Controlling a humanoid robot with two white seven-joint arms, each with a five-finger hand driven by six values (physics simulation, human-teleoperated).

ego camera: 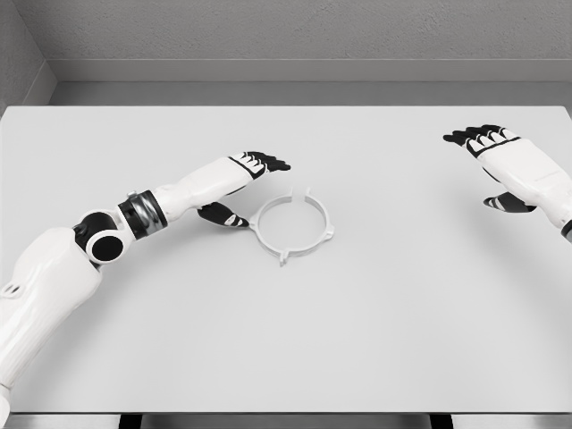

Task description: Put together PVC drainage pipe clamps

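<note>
Clamp (292, 227) lies flat on the tabletop (375, 313), a little left of frame centre. White ring, open at the top where two short prongs stick up with a gap between them. Small tabs on the outer rim at lower left and right side. Nothing inside the ring but bare tabletop.

Left robot hand (243, 186) sits just left of the clamp, mid-left of frame. Arm enters from lower left corner, white shell with black elbow joint and a grey-black wrist band. Fingers (265, 163) extended, dark tips pointing to the upper right, above and left of the ring. Thumb (223, 215) dark, spread downward, its tip just beside the ring's left edge; cannot tell if it touches. Hand released, grasping nothing; the ring is not between fingers and thumb.

Right robot hand (500, 165) at upper right of frame, well apart from the clamp. Arm comes in from the right edge. Fingers stretched toward upper left, dark tips fanned out, thumb hanging below near the right edge. Also released, grasping nothing, seems raised above the tabletop, though height is hard to judge.

Tabletop is plain light grey, fills most of the frame. Grey wall (286, 36) across the top, with a corner at upper left.
</note>
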